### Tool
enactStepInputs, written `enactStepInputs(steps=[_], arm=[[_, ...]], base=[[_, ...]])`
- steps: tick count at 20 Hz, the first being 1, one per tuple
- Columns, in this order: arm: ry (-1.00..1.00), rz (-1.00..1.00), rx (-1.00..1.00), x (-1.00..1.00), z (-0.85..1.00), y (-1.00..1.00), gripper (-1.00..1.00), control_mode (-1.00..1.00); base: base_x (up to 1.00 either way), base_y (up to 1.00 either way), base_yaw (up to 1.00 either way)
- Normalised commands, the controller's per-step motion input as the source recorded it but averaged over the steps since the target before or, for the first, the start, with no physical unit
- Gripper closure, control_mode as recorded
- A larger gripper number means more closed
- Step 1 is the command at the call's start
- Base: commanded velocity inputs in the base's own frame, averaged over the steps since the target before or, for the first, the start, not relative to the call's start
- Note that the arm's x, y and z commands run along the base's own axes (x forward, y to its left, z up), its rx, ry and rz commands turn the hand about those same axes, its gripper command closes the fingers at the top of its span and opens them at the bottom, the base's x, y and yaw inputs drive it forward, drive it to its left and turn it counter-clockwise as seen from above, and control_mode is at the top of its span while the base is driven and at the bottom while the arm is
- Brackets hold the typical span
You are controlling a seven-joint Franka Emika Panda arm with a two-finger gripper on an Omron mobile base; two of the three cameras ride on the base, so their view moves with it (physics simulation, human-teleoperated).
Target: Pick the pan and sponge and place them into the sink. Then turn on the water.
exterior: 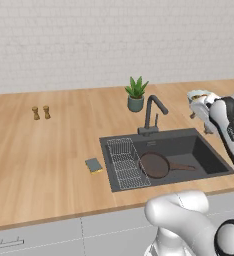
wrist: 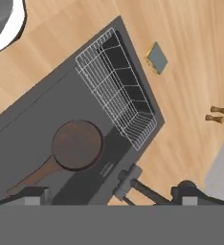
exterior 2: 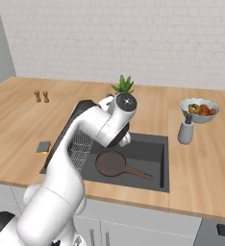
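Arm: white body rises in the foreground of both base views, bent over the sink [exterior: 209,160]
End effector [wrist: 111,196]: seen from the hand view, looking down on the sink; two dark fingertips [wrist: 32,195] sit wide apart at the bottom edge; nothing between them, nothing held
Pan [exterior: 155,165]: lies flat on the floor of the sink, beside the wire rack [exterior: 126,162]; handle points away from the rack toward the basin's open end
Sink: dark grey basin set into the wooden table [exterior: 39,160]; the rack fills its left part in the left base view
Sponge [exterior: 94,165]: on the table just beside the sink's left rim, outside the basin, grey-green face up; apart from the pan
Faucet [exterior: 153,112]: dark, curved, at the back rim of the sink; no stream under its spout
Plant [exterior: 136,93]: small pot behind the faucet
Shakers [exterior: 41,112]: two small brown ones, far left on the table
Bowl [exterior 2: 200,110]: white, with fruit, far right; a grey bottle [exterior 2: 185,130] stands just in front of it
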Motion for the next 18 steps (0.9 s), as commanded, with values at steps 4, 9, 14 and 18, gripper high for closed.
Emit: enactStepInputs(steps=[4, 9, 14, 18], arm=[[0.0, 0.37, -0.15, -0.02, 0.0, 0.8, -1.0, -1.0], [0.0, 0.34, -0.17, -0.05, 0.0, 0.84, -1.0, -1.0], [-0.07, 0.16, -0.18, -0.04, 0.0, 0.92, -1.0, -1.0], [-0.02, 0.11, -0.15, 0.03, 0.0, 0.95, -1.0, -1.0]], base=[[0.0, 0.0, 0.0], [0.0, 0.0, 0.0], [0.0, 0.0, 0.0], [0.0, 0.0, 0.0]])
